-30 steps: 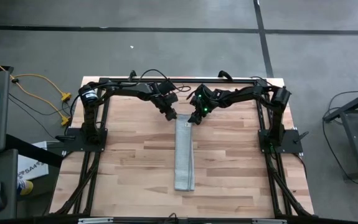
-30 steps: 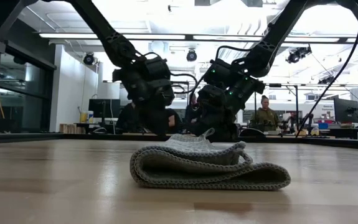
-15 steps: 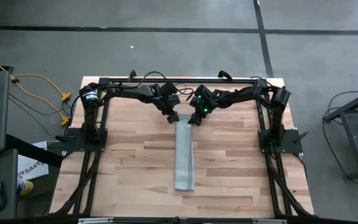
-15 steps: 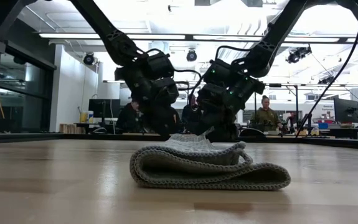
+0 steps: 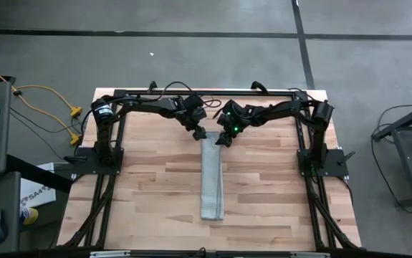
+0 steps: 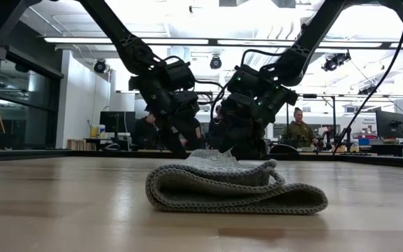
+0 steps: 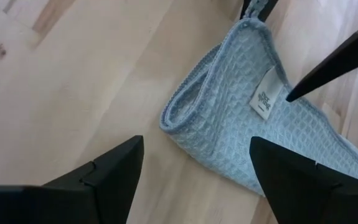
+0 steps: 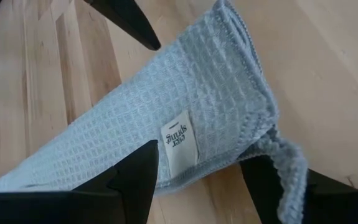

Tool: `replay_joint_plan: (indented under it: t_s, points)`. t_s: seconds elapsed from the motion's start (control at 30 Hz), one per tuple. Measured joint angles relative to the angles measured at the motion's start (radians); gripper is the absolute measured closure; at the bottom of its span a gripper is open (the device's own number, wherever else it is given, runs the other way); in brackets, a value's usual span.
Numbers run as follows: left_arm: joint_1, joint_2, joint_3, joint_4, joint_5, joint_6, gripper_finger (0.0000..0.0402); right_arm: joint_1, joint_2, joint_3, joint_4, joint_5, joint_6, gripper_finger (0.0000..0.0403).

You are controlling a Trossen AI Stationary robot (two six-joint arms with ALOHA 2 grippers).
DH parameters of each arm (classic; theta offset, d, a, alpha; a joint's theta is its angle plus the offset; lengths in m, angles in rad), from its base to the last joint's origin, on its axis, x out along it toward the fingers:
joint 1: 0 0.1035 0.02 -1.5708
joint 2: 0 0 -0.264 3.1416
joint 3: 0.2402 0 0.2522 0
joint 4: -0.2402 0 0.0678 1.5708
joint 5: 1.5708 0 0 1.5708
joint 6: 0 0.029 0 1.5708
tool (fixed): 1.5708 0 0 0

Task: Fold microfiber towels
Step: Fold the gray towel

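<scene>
- Behind the wooden bench [image 5: 148,186], a big bright room is showing, with a person sitting far off at the back.
- Left hand [image 5: 199,134] is hanging just over the far end of the towel [image 5: 212,179], with its two fingers [image 7: 104,180] spread wide and holding nothing.
- Right hand [image 5: 221,137] is hanging right beside it over the same end, fingers apart too, gripping nothing.
- Both hands are sitting close together, and the towel's far end is lying under and between them, not pinched.
- From there the towel is running away from the hands as a long thin strip down the middle of the bench, toward the near edge.
- It is looking soft, light and floppy, with a bumpy weave, so it will likely sag and bend when lifted.
- A small white tag [image 8: 180,144] is showing near the far end.
- Pinching the two far corners, one for each hand, looks like the best place to take hold, catching all the layers.
</scene>
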Motion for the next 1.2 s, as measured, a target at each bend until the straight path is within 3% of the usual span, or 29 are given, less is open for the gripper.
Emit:
replay_joint_plan:
  t_s: [0.33,0.7,0.97,1.2]
  points:
    - [0.0,0.001,0.0,0.014,0.049,0.007,0.0109,0.0,0.0,0.0,0.0,0.002,0.0,0.0188]
    - [0.0,0.002,0.0,-0.011,0.028,-0.127,0.0109,0.0,0.0,0.0,0.0,0.0,0.0,0.0188]
    - [-0.001,0.002,0.0,0.047,0.171,-0.143,0.0109,0.0,0.0,0.0,0.001,-0.002,0.0,0.0188]
    - [-0.001,0.023,0.0,-0.024,0.081,-0.207,0.0109,0.0,0.0,0.0,0.001,-0.006,0.0,0.0188]
